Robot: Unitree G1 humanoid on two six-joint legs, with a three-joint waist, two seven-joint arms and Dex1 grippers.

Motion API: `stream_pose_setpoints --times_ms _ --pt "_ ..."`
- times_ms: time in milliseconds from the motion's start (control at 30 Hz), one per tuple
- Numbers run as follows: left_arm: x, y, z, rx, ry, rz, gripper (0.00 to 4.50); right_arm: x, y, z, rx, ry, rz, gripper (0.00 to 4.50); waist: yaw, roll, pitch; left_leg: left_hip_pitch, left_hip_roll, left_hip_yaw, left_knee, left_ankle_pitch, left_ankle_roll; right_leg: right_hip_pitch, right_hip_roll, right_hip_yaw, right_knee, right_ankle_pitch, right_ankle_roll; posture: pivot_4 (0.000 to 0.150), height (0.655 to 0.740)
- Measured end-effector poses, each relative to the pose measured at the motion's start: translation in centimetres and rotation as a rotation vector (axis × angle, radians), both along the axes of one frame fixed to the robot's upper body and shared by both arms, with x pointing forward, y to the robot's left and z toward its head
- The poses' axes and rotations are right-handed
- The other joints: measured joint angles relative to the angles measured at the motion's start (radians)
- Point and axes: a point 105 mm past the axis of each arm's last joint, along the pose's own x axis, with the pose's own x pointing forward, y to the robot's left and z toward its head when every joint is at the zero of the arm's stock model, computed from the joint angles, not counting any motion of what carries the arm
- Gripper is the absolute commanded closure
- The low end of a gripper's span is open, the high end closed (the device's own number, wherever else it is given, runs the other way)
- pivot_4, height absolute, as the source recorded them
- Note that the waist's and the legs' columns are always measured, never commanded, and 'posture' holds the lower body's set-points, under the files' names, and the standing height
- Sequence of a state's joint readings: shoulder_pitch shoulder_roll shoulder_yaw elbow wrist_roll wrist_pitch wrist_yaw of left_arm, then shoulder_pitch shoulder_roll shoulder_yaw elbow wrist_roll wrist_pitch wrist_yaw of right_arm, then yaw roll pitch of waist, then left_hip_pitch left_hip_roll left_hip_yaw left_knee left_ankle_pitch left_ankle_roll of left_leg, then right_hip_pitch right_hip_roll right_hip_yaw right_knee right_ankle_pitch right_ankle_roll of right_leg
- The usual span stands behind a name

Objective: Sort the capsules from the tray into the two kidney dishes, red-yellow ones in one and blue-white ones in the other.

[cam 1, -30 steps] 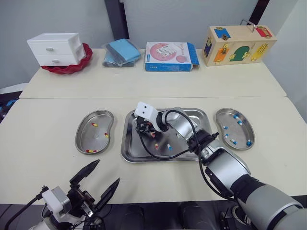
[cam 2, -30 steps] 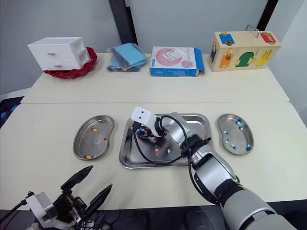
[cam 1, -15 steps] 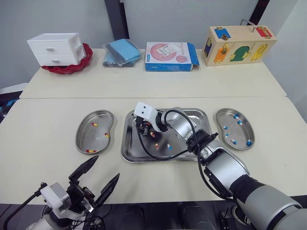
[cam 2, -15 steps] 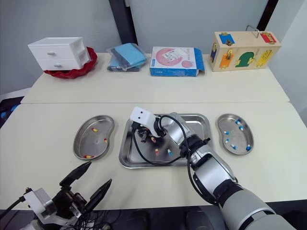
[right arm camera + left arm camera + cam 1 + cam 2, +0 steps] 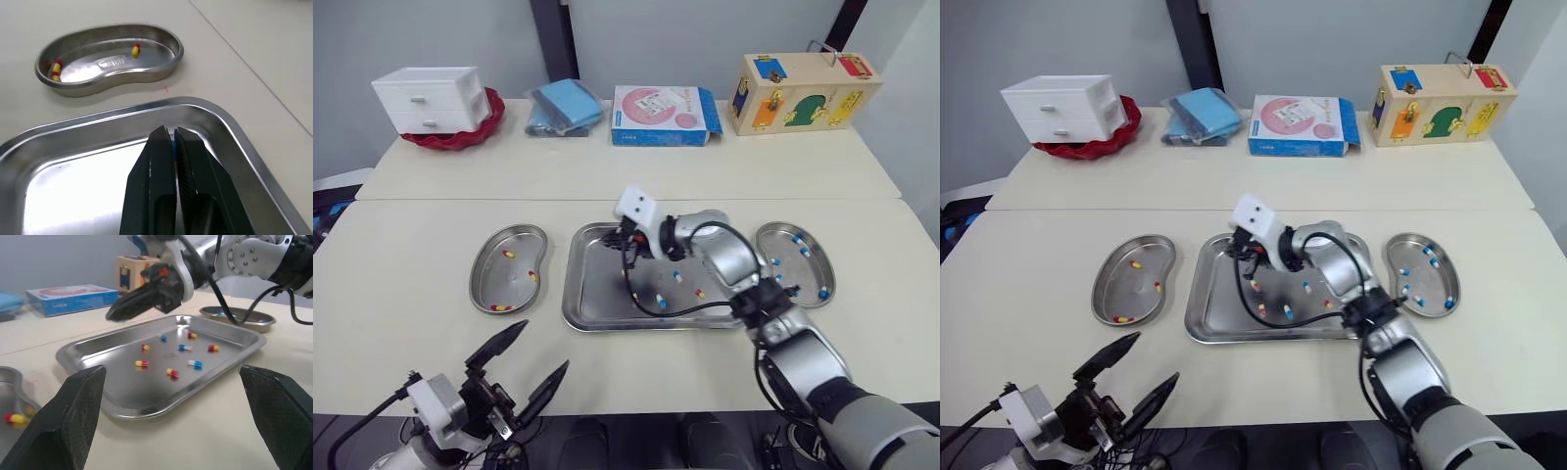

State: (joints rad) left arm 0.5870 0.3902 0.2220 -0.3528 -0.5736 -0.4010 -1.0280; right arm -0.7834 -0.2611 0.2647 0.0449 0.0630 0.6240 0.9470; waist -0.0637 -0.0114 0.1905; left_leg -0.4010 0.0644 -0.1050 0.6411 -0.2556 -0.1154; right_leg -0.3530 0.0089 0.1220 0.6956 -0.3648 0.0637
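Observation:
The steel tray lies mid-table with several loose capsules, among them a blue-white one and a red-yellow one. My right gripper hovers over the tray's far left part. Its fingers are shut, with a sliver of a blue capsule pinched between them. The left kidney dish holds red-yellow capsules. The right kidney dish holds blue-white capsules. My left gripper stands open near the table's front edge, holding nothing.
Along the back of the table stand a white drawer box on a red dish, a blue cloth bundle, a pink-and-blue carton and a wooden latch box. A black cable loops over the tray.
My right gripper has risen from the tray's left middle and shifted slightly sideways, fingers shut. Two capsules that its arm covered now show. The left gripper has barely moved.

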Motion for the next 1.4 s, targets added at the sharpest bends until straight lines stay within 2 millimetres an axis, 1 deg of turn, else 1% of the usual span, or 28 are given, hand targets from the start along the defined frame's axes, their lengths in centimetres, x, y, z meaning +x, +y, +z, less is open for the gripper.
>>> stream_pose_setpoints --times_ms 67,133,167,233,333,367,433,533,600,733,900,1033,1200,1400 --pt "0.0 -0.4 0.1 0.015 -0.022 -0.049 0.0 -0.3 -3.3 0.3 -0.008 -0.016 -0.065 4.47 0.006 0.0 0.0 0.0 0.0 0.001 0.0 0.0 0.0 0.0 0.0 0.001 0.0 0.0 0.0 0.15 0.74" --pt "-0.1 -1.1 0.0 0.024 -0.038 -0.118 0.0 -0.9 -6.7 0.2 -0.017 -0.018 -0.145 4.47 0.007 0.0 0.0 0.001 0.0 0.001 0.0 0.0 0.0 0.0 0.0 0.001 0.0 0.0 0.0 0.15 0.74" --pt "-0.1 -1.2 0.0 0.026 -0.043 -0.132 0.0 -1.1 -7.7 -0.1 -0.024 -0.008 -0.169 4.47 0.007 0.0 0.0 0.0 0.0 0.001 0.0 0.0 0.0 0.0 0.0 0.001 0.0 0.0 0.0 0.15 0.74" --pt "0.1 -1.6 0.0 0.022 -0.052 -0.175 0.0 -1.8 -11.2 -0.6 -0.048 0.014 -0.259 4.47 0.007 0.0 0.0 0.0 0.0 0.002 0.0 0.0 0.0 0.0 0.0 0.002 -0.001 0.0 0.0 0.15 0.74" --pt "0.3 -2.2 0.2 0.02 -0.071 -0.227 0.0 -2.5 -15.7 -0.9 -0.065 0.035 -0.399 4.47 0.007 0.0 0.0 0.001 0.0 0.003 0.0 0.0 0.0 0.001 0.0 0.002 -0.002 0.0 0.0 0.15 0.74" --pt "0.3 -2.3 0.2 0.019 -0.075 -0.237 0.0 -2.6 -16.7 -0.9 -0.066 0.037 -0.433 4.47 0.006 0.0 0.0 0.001 0.0 0.003 0.0 0.0 0.0 0.001 0.0 0.003 -0.002 0.0 0.0 0.15 0.74" --pt "0.4 -2.7 0.4 0.014 -0.088 -0.271 0.0 -3.2 -19.8 -1.1 -0.085 0.044 -0.535 4.47 0.008 0.0 0.0 0.001 0.0 0.003 0.0 0.0 0.0 0.001 0.0 0.003 -0.002 0.0 0.0 0.15 0.74" --pt "0.6 -2.9 0.5 0.009 -0.097 -0.296 0.0 -3.7 -22.8 -1.6 -0.074 0.06 -0.65 4.47 0.006 0.0 0.0 0.001 0.0 0.004 0.0 0.0 0.0 0.002 0.0 0.003 -0.001 0.0 0.0 0.15 0.74" --pt "0.7 -2.8 0.3 0.01 -0.095 -0.308 0.0 -4.1 -24.1 -2.2 -0.079 0.072 -0.702 4.47 0.006 0.0 0.0 0.002 0.0 0.004 0.0 0.0 0.0 0.002 0.0 0.004 -0.001 0.0 0.0 0.15 0.74" --pt "0.8 -2.9 0.3 0.008 -0.095 -0.316 0.0 -4.3 -24.8 -2.9 -0.081 0.089 -0.738 4.47 0.006 0.0 0.0 0.001 0.0 0.004 0.001 0.0 0.0 0.002 0.0 0.004 -0.001 0.0 0.0 0.15 0.74" --pt "0.7 -2.8 0.2 0.004 -0.091 -0.318 0.0 -4.2 -24.9 -2.7 -0.06 0.082 -0.751 4.47 0.007 0.0 0.0 0.001 0.0 0.004 0.001 0.0 0.0 0.002 0.0 0.004 -0.001 0.0 0.0 0.15 0.74" --pt "0.7 -2.8 0.1 -0.004 -0.085 -0.302 0.0 -4.4 -25.5 -2.3 -0.061 0.068 -0.772 4.47 0.009 0.0 0.0 0.001 0.0 0.004 0.001 0.0 0.0 0.002 0.0 0.003 -0.002 0.0 0.0 0.15 0.74" --pt "0.6 -2.7 0.0 -0.008 -0.074 -0.293 0.0 -4.6 -25.8 -2.8 -0.07 0.081 -0.777 4.47 0.009 0.0 0.0 0.002 0.0 0.004 0.001 0.0 0.0 0.002 0.0 0.003 -0.001 0.0 0.0 0.15 0.74" --pt "0.8 -2.6 0.0 -0.013 -0.074 -0.277 0.0 -4.6 -25.9 -2.4 -0.075 0.07 -0.768 4.47 0.009 0.0 0.0 0.002 0.0 0.004 0.001 0.0 0.0 0.003 0.0 0.003 -0.001 0.0 0.0 0.15 0.74"
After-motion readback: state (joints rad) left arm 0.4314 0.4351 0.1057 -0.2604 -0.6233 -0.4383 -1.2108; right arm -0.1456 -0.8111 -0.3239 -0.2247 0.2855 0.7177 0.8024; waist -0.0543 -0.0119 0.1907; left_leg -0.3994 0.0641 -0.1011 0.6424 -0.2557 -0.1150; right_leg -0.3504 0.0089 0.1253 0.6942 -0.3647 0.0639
